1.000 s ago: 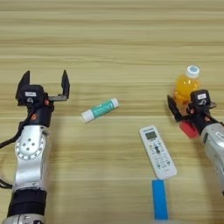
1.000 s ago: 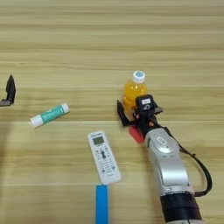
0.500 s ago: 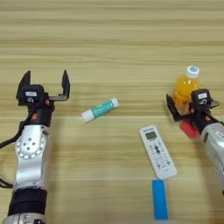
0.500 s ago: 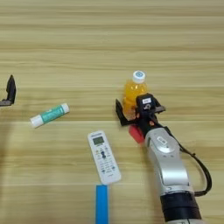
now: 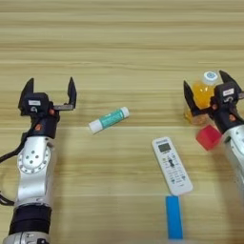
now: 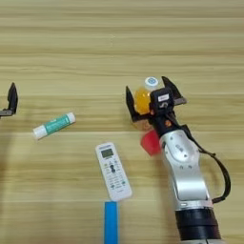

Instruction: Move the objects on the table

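Observation:
A small orange-drink bottle (image 6: pixel 141 101) with a white cap stands at the right of the wooden table (image 5: pixel 124 43). My right gripper (image 6: pixel 150 94) is open, one black finger on each side of the bottle, not closed on it. A small red cube (image 6: pixel 150 142) lies just in front of the bottle, against the near side of the right arm's wrist. Left of centre, a white-and-teal tube (image 5: pixel 108 119) lies on its side. My left gripper (image 5: pixel 49 93) stands open and empty, well to the left of the tube.
A white remote control (image 5: pixel 172 165) lies near the middle front, with a blue strip (image 5: pixel 174 217) just in front of it. Both forearms reach in from the front edge.
My right gripper has moved up, so its fingers now flank the bottle. The left arm, tube, remote and cube have stayed put.

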Motion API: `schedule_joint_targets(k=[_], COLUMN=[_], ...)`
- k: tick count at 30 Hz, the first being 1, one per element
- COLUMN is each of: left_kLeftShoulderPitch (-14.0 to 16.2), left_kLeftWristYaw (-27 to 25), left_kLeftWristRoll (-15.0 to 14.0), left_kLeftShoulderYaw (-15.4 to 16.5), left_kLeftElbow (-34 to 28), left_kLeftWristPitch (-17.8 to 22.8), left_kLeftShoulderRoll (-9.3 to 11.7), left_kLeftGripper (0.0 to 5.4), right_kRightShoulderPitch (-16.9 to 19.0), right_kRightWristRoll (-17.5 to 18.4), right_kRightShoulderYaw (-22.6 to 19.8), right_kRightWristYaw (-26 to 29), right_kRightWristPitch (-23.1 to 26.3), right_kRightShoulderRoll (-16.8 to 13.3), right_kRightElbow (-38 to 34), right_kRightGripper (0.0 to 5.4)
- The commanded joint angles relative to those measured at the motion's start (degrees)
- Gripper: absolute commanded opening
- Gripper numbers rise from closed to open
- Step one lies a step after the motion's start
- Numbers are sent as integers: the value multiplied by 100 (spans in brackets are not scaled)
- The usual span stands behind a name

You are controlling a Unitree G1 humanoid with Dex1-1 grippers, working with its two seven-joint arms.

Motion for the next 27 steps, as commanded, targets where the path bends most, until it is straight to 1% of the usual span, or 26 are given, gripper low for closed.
schedule_joint_targets(k=[1,5,7,8,10,11,12,15,17,19,21,23,27], left_kLeftShoulderPitch=[-81,-77,-73,-71,-68,-66,-63,-55,-56,-61,-66,-75,-101], left_kLeftWristYaw=[-15,-6,-1,2,9,13,18,33,42,62,84,109,133], left_kLeftWristRoll=[18,24,28,29,30,32,35,47,57,76,96,112,122], left_kLeftShoulderYaw=[-40,-50,-56,-60,-70,-74,-78,-91,-97,-112,-127,-147,-151], left_kLeftElbow=[35,32,24,20,10,7,-2,-37,-45,-43,-49,-52,-1], left_kLeftWristPitch=[-79,-88,-88,-84,-78,-76,-74,-58,-55,-59,-55,-51,-61], left_kLeftShoulderRoll=[-18,-26,-32,-33,-35,-38,-41,-49,-53,-66,-77,-83,-76], left_kLeftGripper=[540,540,540,540,540,540,540,540,540,540,540,540,540], right_kRightShoulderPitch=[-66,-52,-54,-89,-157,-184,-208,-199,-134,7,201,468,866], right_kRightWristRoll=[-52,-105,-102,-27,204,334,558,1071,1349,1533,1615,1663,2006], right_kRightShoulderYaw=[2,-17,-17,-35,-88,-123,-192,-378,-469,-547,-603,-667,-852], right_kRightWristYaw=[-24,-42,-12,23,109,188,277,486,597,686,755,840,1023], right_kRightWristPitch=[-237,-388,-366,-249,64,255,570,1549,2165,2654,2897,3045,3349], right_kRightShoulderRoll=[-47,-75,-109,-129,-166,-240,-333,-667,-920,-1139,-1275,-1401,-1542], right_kRightElbow=[-292,-562,-776,-946,-1246,-1428,-1632,-2295,-2728,-3021,-3194,-3293,-3567], right_kRightGripper=[538,538,538,538,538,538,538,538,538,538,538,538,538])
